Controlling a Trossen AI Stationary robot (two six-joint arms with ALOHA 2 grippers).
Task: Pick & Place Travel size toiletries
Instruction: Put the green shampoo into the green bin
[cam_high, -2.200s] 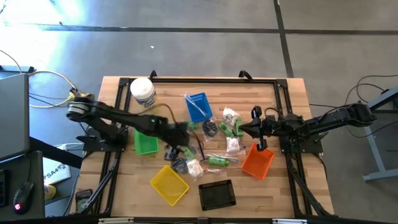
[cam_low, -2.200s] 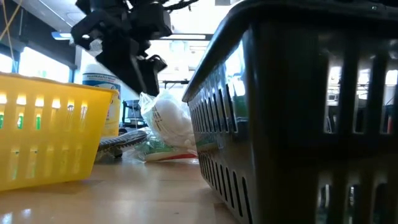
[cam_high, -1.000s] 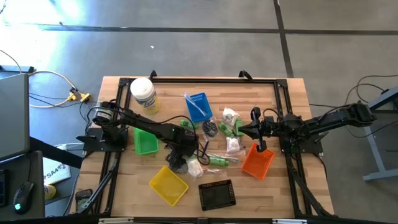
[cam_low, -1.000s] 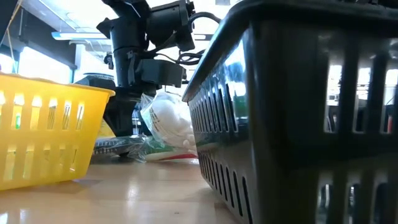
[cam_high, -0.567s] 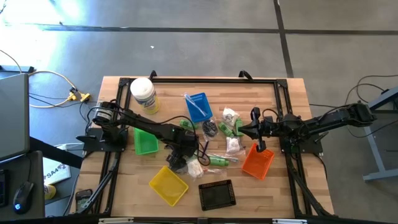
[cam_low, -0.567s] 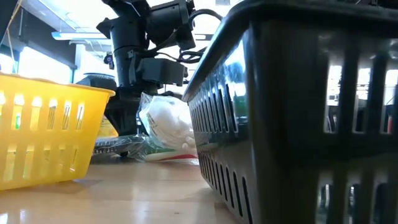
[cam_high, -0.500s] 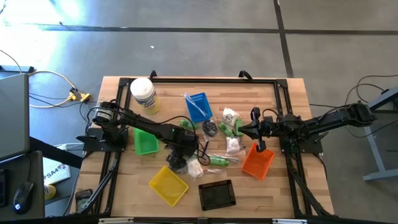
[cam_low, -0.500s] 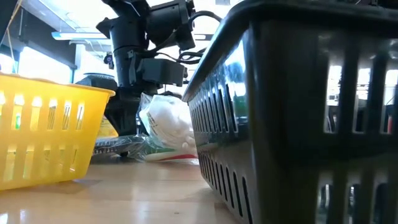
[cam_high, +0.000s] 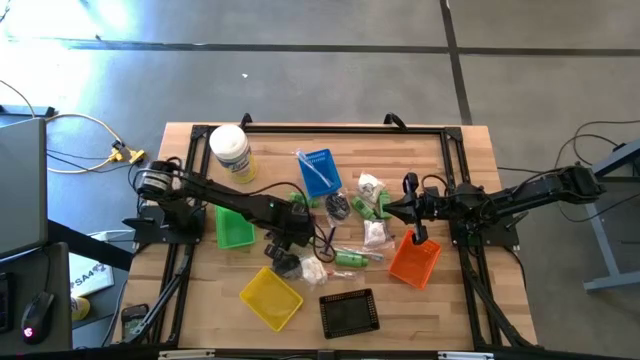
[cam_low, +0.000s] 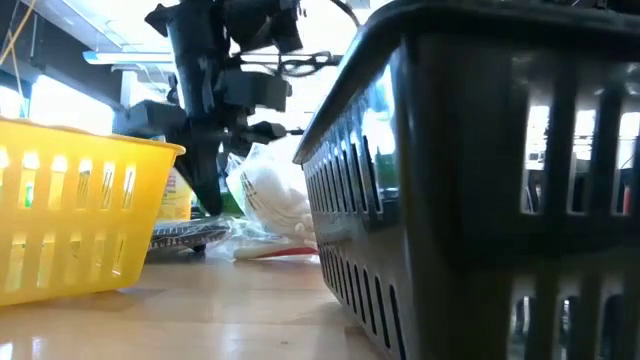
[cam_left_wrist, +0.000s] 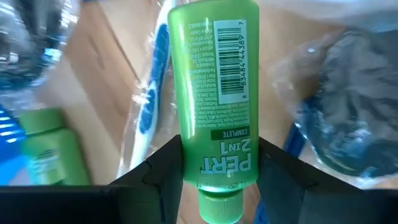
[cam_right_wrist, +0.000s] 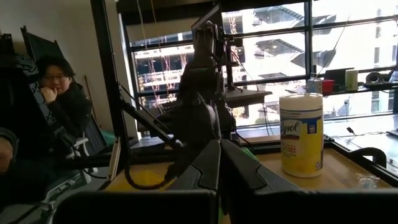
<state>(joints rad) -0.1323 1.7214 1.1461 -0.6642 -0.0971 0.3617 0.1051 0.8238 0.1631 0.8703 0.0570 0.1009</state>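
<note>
Most toiletries (cam_high: 362, 222) lie loose on the worktop (cam_high: 460, 300), so much sorting is left. The left hand (cam_left_wrist: 217, 177), partly closed, grips a green bottle (cam_left_wrist: 214, 93), apparently lifted. The right hand (cam_high: 408, 183), shut and empty, waits above the orange tray (cam_high: 415, 262).

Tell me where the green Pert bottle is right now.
The green Pert bottle sits clamped between the left gripper's fingers, near the table's middle, just beyond the yellow slotted plastic tray.

Grey concrete floor (cam_high: 320, 70) around the wooden bench (cam_high: 460, 300), tall dark-framed windows (cam_right_wrist: 261, 56) bright with daylight, a seated person (cam_right_wrist: 59, 106) beside them, cables (cam_high: 70, 125) on the floor
</note>
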